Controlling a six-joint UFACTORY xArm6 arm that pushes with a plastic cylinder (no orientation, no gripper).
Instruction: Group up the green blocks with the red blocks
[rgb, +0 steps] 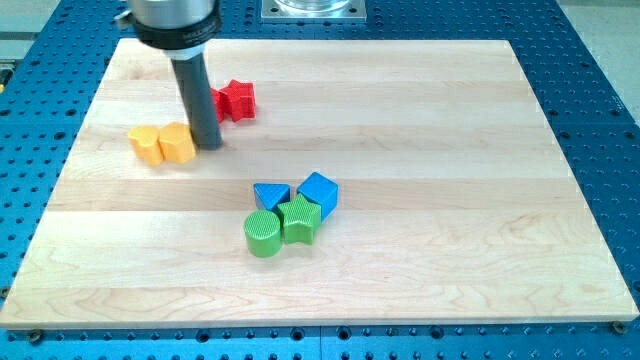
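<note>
My tip (208, 146) rests on the board at the upper left, just right of a yellow hexagon-like block (177, 143) and below a red star block (237, 100). Another red block (214, 101) is mostly hidden behind the rod. A green cylinder (263, 234) and a green star block (299, 220) sit together near the board's middle, well down and to the right of my tip.
A second yellow block (146, 145) touches the yellow hexagon on its left. A blue triangle (271, 194) and a blue cube (318, 192) sit against the top of the green blocks. The wooden board (450, 150) lies on a blue perforated table.
</note>
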